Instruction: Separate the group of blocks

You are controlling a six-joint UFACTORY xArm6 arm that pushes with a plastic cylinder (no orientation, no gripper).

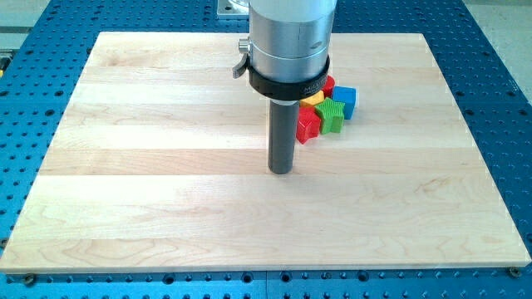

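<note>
Resting on the wooden board [166, 208], my tip [282, 171] stands just to the view's lower left of a tight cluster of blocks, apart from them by a narrow strip of bare wood. I carry no jaws, only this plain rod, so nothing opens, closes or grips.

Nearest my tip is the red block [307, 125], with the green block [332, 115] touching it on the view's right. Beyond those, toward the view's top right, sit the blue cube [346, 100], a sliver of a yellow block [312, 99], and another red block [329, 84] partly hidden behind the arm's metal housing [291, 37]. How many more lie behind it I cannot tell.

My judgement is that the cluster is not yet separated. The main risk: pushing straight into the near red block would shove the whole pack together toward the board's far edge instead of splitting it. A glancing contact could also spin a block aside while its neighbours stay bunched.
</note>
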